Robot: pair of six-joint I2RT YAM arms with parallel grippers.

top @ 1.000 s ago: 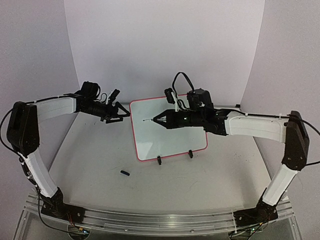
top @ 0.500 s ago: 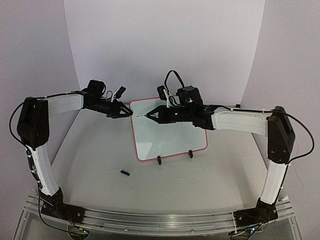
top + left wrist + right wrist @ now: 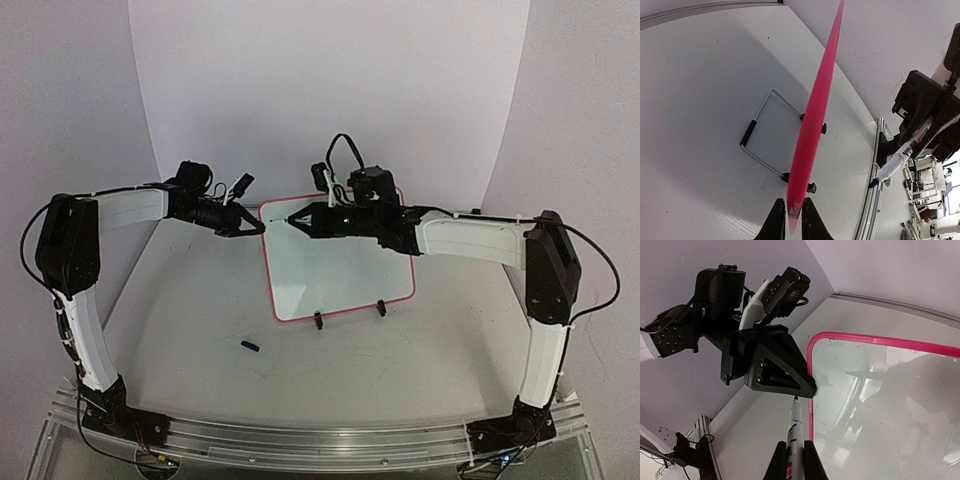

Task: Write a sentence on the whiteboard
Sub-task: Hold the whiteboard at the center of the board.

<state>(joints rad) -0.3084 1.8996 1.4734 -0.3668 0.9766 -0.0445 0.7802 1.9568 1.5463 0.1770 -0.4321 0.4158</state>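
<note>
Top external view: the whiteboard [image 3: 340, 265] stands tilted back on two black clip feet [image 3: 318, 320] on the counter [image 3: 180, 300], mid-width and toward the far edge.
Left claw [image 3: 255, 227]: at the board's upper left corner, as seen from above.
Left wrist view: my two fingers [image 3: 775, 220] are pressed onto the pink frame from both sides, pinching its edge. A wire stand [image 3: 747, 135] lies on the counter behind the board.
Right claw [image 3: 300, 219]: pressed together on a marker [image 3: 794, 432], pinching its barrel.
Marker tip: near the board's upper left corner, just beside my left claw. I cannot tell whether it touches the white face.
Black piece [image 3: 249, 346]: small, lying on the counter toward the near edge, left of the clip feet and well apart from both claws.
</note>
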